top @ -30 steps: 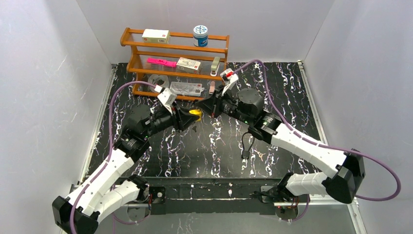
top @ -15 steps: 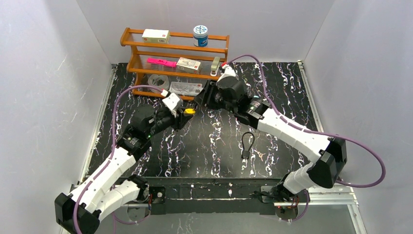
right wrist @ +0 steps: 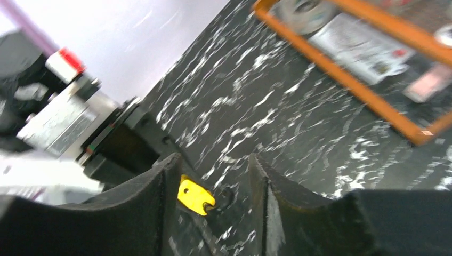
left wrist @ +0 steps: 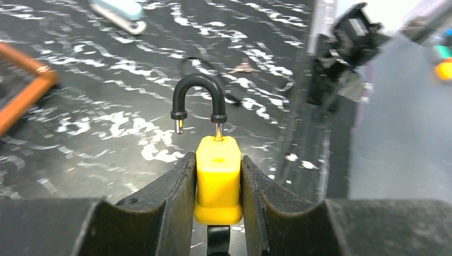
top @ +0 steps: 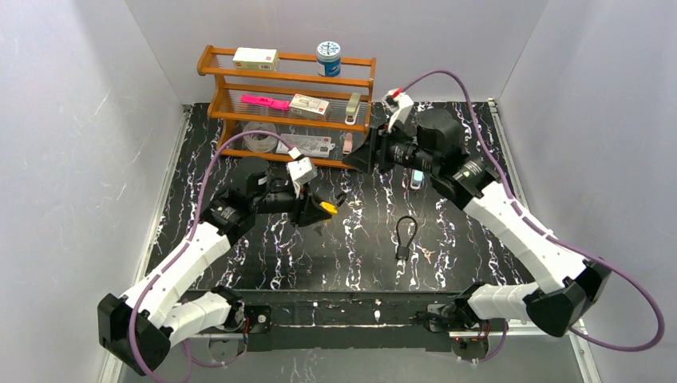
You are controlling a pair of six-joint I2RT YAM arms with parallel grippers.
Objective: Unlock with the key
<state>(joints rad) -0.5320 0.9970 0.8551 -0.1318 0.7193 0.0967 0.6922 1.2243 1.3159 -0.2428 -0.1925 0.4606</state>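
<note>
Even, bright overhead light; soft shadows; right wrist view motion-blurred; left wrist background soft.

Lab test booth: white walls [top: 80, 120], black marbled tabletop [top: 351, 247].

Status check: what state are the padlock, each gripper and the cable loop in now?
Padlock: shackle open, one leg out of the body.
Left gripper: shut on padlock.
Right gripper: open, empty.
Cable loop: lying free, unheld.

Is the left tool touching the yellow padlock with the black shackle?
Touching. The left wrist view shows both fingers of the left tool pressed against the sides of the yellow padlock.
</note>
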